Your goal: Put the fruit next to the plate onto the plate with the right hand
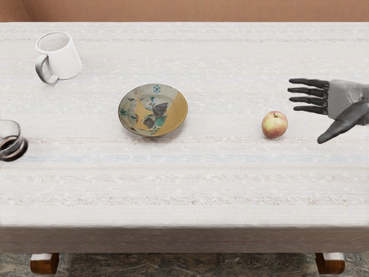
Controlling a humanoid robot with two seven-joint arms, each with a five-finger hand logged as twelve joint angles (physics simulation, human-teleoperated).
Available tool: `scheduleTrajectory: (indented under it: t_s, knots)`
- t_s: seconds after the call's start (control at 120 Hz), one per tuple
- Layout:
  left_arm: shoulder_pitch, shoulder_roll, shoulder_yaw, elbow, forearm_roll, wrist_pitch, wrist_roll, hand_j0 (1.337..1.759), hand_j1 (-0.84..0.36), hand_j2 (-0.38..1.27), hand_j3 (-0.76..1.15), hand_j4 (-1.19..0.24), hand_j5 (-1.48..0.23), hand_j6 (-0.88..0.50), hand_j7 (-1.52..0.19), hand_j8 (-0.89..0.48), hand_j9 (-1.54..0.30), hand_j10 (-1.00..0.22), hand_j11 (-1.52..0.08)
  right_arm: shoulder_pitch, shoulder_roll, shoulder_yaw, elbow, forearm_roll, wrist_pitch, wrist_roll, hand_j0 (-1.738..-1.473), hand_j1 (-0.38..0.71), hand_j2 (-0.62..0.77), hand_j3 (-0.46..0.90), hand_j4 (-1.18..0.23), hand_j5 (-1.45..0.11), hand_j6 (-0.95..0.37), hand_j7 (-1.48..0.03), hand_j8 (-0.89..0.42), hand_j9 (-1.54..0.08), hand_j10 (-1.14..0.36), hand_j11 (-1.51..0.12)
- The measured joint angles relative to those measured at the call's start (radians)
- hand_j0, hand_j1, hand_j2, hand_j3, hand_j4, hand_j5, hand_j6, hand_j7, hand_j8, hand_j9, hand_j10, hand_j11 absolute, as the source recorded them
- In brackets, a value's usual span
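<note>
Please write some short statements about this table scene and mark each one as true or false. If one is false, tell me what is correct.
1. The apple lies on the plate. False: it lies on the table, to the right of the plate and apart from it.
2. The right hand is open and holds nothing. True.
3. The white mug lies on its side. False: it stands upright at the far left of the table.
4. The right hand touches the apple. False: it is to the right of the apple, with a gap between them.
5. A glass shows at the picture's left edge. True.
</note>
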State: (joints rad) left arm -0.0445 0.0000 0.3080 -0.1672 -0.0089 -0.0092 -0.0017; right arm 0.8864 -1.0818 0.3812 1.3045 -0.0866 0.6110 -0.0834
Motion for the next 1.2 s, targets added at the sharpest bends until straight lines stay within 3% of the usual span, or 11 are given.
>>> scheduleTrajectory:
  t_s: [0.117,0.217,0.342,0.375,0.517,0.608,0.725,0.9,1.042,1.2]
  knots:
    - [-0.001,0.000,0.000,0.000,0.000,0.000,0.000,1.658,0.07,0.05,0.00,-0.23,-0.30,-0.23,-0.30,-0.23,-0.30,-0.23,-0.30,0.015,0.021,0.010,0.020,-0.031,0.000,-0.016,-1.658,-0.30,-0.01,0.00,-0.04,-0.05,-0.04,-0.05,-0.04,-0.05,-0.04,-0.05]
    - [-0.001,0.000,0.000,0.000,0.000,0.000,0.000,1.658,0.07,0.05,0.00,-0.23,-0.30,-0.23,-0.30,-0.23,-0.30,-0.23,-0.30,0.049,0.039,0.024,0.027,-0.115,-0.001,-0.131,-1.658,-0.30,-0.01,0.00,-0.04,-0.05,-0.04,-0.05,-0.04,-0.05,-0.04,-0.05]
    - [0.000,0.000,0.000,0.000,0.000,0.000,0.000,1.658,0.07,0.05,0.00,-0.23,-0.30,-0.23,-0.30,-0.23,-0.30,-0.23,-0.30,0.106,0.053,0.044,0.095,-0.287,-0.133,-0.198,-1.658,-0.31,-0.01,0.00,-0.04,-0.04,-0.04,-0.04,-0.04,-0.04,-0.04,-0.04]
    - [0.000,0.000,0.000,0.000,0.000,0.000,0.000,1.658,0.07,0.05,0.00,-0.23,-0.30,-0.23,-0.30,-0.23,-0.30,-0.23,-0.30,0.118,0.063,0.048,0.121,-0.330,-0.186,-0.236,-1.658,-0.31,-0.01,0.00,-0.03,-0.04,-0.04,-0.04,-0.04,-0.04,-0.03,-0.04]
    - [0.000,0.000,0.000,0.000,0.000,0.000,0.000,1.658,0.07,0.05,0.00,-0.23,-0.30,-0.23,-0.30,-0.23,-0.30,-0.23,-0.30,0.138,0.199,0.051,0.192,-0.622,-0.467,-0.415,-1.658,-0.31,0.00,0.00,-0.03,-0.04,-0.03,-0.04,-0.03,-0.04,-0.03,-0.04]
    - [0.000,0.000,0.000,0.000,0.000,0.000,0.000,1.658,0.07,0.05,0.00,-0.23,-0.30,-0.23,-0.30,-0.23,-0.30,-0.23,-0.30,0.137,0.270,0.049,0.236,-0.746,-0.594,-0.481,-1.658,-0.31,0.00,0.00,-0.03,-0.04,-0.04,-0.04,-0.03,-0.04,-0.03,-0.04]
    - [0.000,0.000,0.000,0.000,0.000,0.000,0.000,1.658,0.07,0.05,0.00,-0.23,-0.30,-0.23,-0.30,-0.23,-0.30,-0.23,-0.30,0.123,0.332,0.024,0.267,-0.877,-0.714,-0.512,-1.658,-0.31,0.00,0.00,-0.04,-0.04,-0.04,-0.04,-0.04,-0.04,-0.04,-0.04]
    - [0.000,0.000,0.000,0.000,0.000,0.000,0.000,1.658,0.07,0.05,0.00,-0.23,-0.30,-0.23,-0.30,-0.23,-0.30,-0.23,-0.30,0.059,0.386,-0.001,0.276,-0.962,-0.789,-0.525,-1.658,-0.28,-0.01,0.00,-0.06,-0.08,-0.07,-0.08,-0.07,-0.08,-0.06,-0.08]
    - [-0.001,0.000,0.000,0.000,0.000,0.000,0.000,1.658,0.07,0.05,0.00,-0.23,-0.30,-0.23,-0.30,-0.23,-0.30,-0.23,-0.30,0.033,0.448,-0.005,0.214,-0.993,-0.802,-0.527,-1.658,-0.19,-0.02,0.00,-0.14,-0.17,-0.14,-0.17,-0.14,-0.17,-0.14,-0.17]
    - [-0.001,0.000,0.000,0.000,0.000,0.000,0.000,1.658,0.07,0.05,0.00,-0.23,-0.30,-0.23,-0.30,-0.23,-0.30,-0.23,-0.30,0.003,0.448,-0.005,0.181,-1.009,-0.837,-0.527,-1.658,-0.13,-0.03,0.00,-0.19,-0.24,-0.19,-0.24,-0.19,-0.24,-0.19,-0.24]
